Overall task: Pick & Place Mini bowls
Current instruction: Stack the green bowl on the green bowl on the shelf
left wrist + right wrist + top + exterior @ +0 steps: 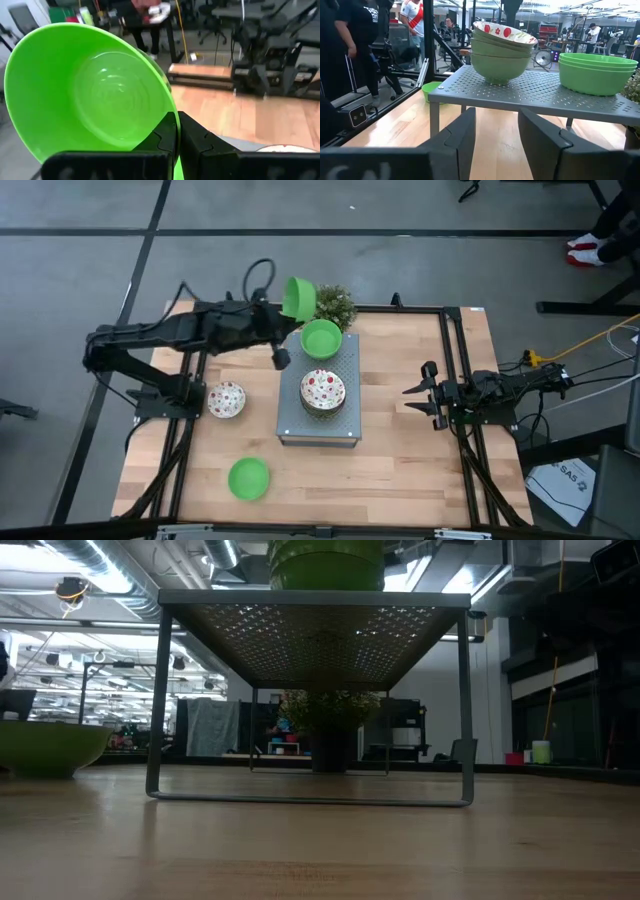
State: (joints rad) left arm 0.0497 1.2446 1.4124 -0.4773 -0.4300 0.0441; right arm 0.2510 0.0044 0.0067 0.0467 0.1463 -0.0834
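A wooden surface (400, 450) holds a grey rack (345, 395) and small bowls.
We see the left fingers (283, 313) pinching a green bowl (298, 297) at 12 o'clock of the rack. The right fingers (418, 400), at 3 o'clock, are spread and hold nothing.

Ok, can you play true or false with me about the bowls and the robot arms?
1. The left gripper holds a green bowl. True.
2. The right gripper holds a speckled bowl. False: it is open and empty, at the table's right side.
3. A stack topped by a speckled bowl sits on the metal rack. True.
4. The potted plant stands on the rack. False: it stands on the table behind the rack.
5. A green bowl on the table lies in front of the rack. True.
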